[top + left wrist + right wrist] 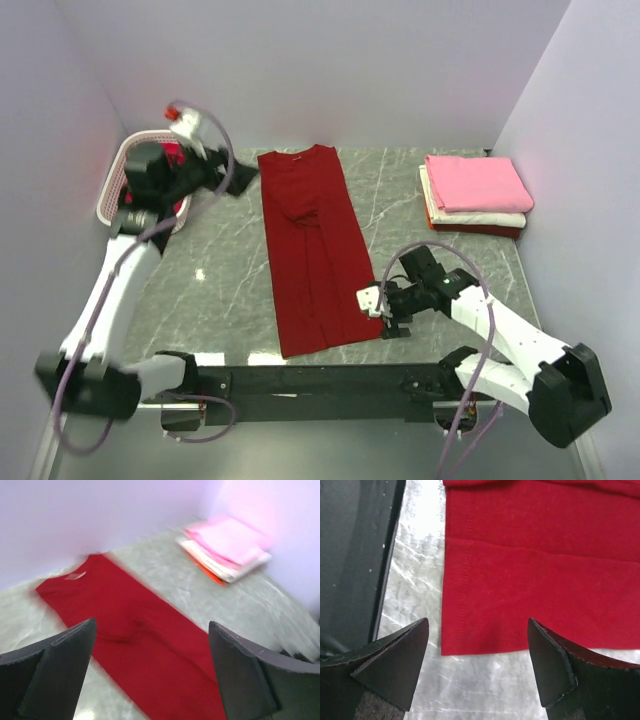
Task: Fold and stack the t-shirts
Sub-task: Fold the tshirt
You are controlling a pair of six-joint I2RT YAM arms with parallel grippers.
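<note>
A large dark red t-shirt (310, 250) lies flat on the marble table (445, 239), folded lengthwise into a long strip with its collar at the far end. My left gripper (240, 178) hovers open near the shirt's far left side; in the blurred left wrist view its fingers (65, 665) frame the shirt (145, 645) with nothing between them. My right gripper (375, 305) stands open at the shirt's near right corner. The right wrist view shows that hem corner (470, 630) between the open jaws, untouched. Folded pink (478, 182) and white (470, 215) t-shirts are stacked at the back right.
A white lattice basket (112, 195) stands at the back left with crimson cloth (172, 152) in it, close behind my left arm. Walls enclose the table on three sides. The black mounting rail (320, 380) runs along the near edge.
</note>
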